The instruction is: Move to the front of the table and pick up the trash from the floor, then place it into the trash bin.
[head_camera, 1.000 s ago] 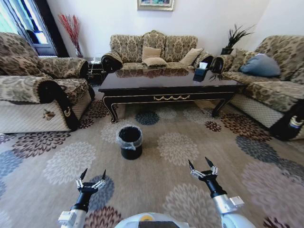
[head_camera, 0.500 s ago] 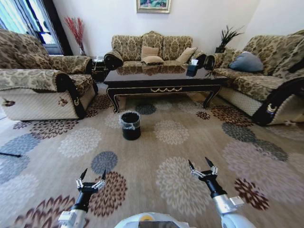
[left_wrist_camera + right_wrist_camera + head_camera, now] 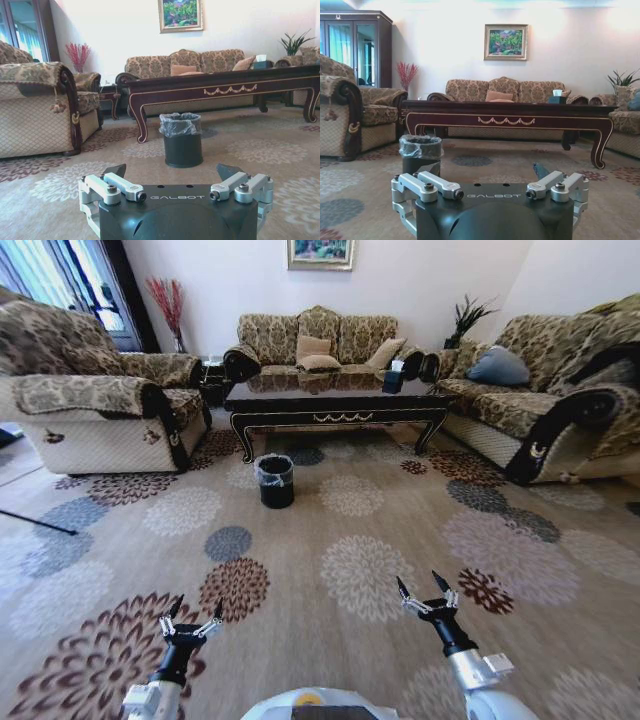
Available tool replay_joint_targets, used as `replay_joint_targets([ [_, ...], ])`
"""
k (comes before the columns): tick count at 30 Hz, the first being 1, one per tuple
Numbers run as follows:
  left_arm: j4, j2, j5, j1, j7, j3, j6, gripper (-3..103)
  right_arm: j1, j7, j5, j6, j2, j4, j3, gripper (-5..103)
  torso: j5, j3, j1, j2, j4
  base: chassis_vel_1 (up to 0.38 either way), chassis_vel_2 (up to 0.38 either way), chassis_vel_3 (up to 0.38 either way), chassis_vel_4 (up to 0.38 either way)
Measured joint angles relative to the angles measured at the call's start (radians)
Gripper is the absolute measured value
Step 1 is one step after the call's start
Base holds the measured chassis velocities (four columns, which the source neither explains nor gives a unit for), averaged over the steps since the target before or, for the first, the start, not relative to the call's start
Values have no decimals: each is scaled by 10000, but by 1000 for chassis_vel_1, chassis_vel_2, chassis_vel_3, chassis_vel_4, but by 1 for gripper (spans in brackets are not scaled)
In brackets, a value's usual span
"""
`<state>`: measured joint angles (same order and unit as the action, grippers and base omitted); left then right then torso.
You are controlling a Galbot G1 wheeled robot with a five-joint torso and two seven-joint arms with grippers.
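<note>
The long dark table [image 3: 340,417] stands across the room in front of the back sofa, and it also shows in the wrist views [image 3: 225,86] [image 3: 505,108]. The black trash bin [image 3: 275,482] with its clear liner stands on the carpet before the table's left end [image 3: 182,141] [image 3: 421,150]. My left gripper [image 3: 198,602] hangs open over the carpet at the near left, well short of the bin [image 3: 171,170]. My right gripper [image 3: 418,582] is open at the near right [image 3: 486,169]. Both are empty. The trash is out of view.
Patterned sofas flank the table: one on the left [image 3: 100,410], one behind it [image 3: 320,340], one on the right [image 3: 540,390]. A dark tissue box [image 3: 393,380] sits on the table. A thin black rod [image 3: 40,523] lies on the floor at left. Wide flowered carpet [image 3: 360,570] lies between me and the bin.
The whole head picture has shifted: table, bin and sofas now look smaller and farther, with more carpet in front, so the camera has moved back. Both grippers stay open as before.
</note>
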<state>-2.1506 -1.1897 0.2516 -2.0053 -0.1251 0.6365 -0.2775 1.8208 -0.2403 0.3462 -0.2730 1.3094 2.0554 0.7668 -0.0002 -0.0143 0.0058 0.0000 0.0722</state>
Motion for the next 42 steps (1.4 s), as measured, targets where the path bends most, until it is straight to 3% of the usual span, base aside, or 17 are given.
replay_joint_targets([
  [8, 1, 0, 0, -1, 0, 0, 0, 100, 3, 0, 0, 0, 1, -1, 0, 100, 0, 1, -1, 1, 0, 236, -237, -236, 234],
  [42, 1, 0, 0, 0, 0, 0, 0, 100, 0, 0, 0, 0, 0, 0, 0, 100, 2, -1, 1, 0, 0, 24, -25, -21, 28],
])
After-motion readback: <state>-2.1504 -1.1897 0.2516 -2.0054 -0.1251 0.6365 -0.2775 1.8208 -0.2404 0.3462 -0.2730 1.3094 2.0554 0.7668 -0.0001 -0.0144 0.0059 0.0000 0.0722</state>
